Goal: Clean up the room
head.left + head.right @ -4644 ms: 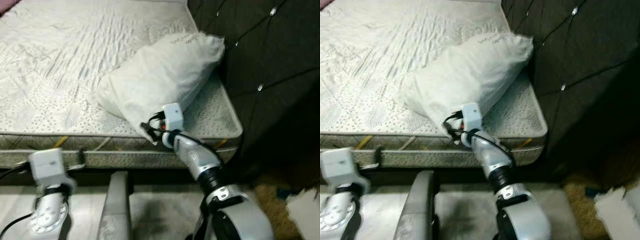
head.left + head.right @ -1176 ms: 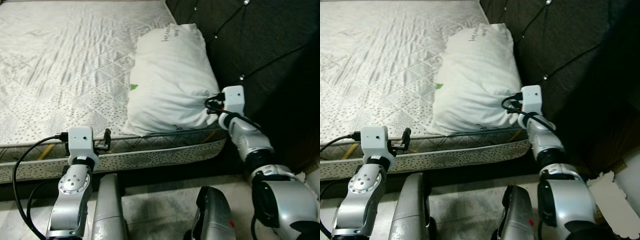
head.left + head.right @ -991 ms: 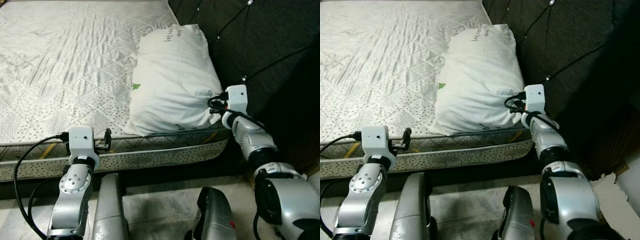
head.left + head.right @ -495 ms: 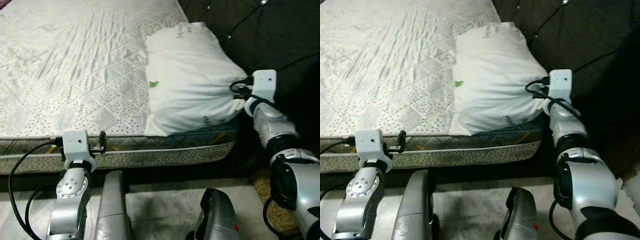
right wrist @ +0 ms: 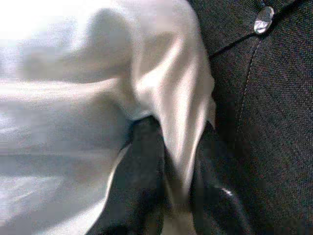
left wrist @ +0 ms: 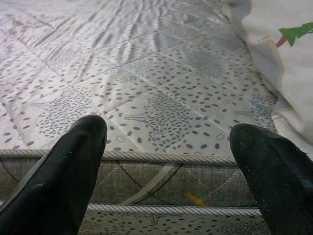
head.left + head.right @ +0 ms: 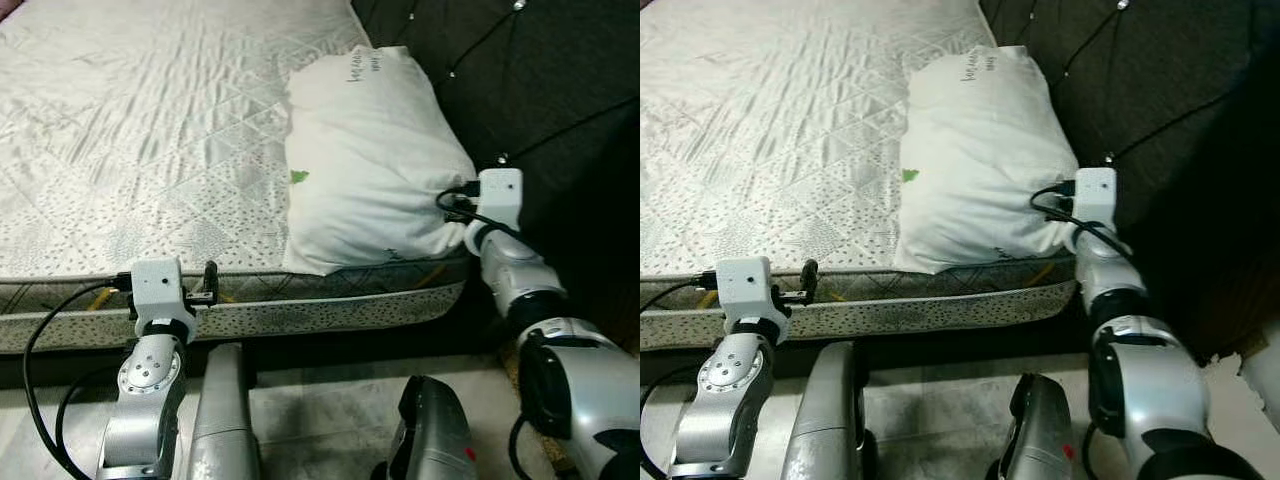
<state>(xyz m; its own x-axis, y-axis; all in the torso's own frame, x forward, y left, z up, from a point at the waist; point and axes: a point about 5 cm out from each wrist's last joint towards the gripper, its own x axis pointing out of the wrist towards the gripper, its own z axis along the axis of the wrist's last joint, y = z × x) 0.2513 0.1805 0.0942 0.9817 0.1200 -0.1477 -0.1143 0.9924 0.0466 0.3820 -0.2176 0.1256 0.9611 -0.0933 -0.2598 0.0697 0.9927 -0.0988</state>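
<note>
Right gripper [image 5: 178,161] pinching the near corner of the white pillow [image 7: 375,160], which lies on the mattress [image 7: 150,130] against the dark tufted headboard [image 7: 540,80]. Left gripper [image 6: 168,166] spread wide, at the mattress's front edge, holding nothing.

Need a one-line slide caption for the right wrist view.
Right gripper pinching a fold of the white pillow beside the dark tufted headboard.
</note>
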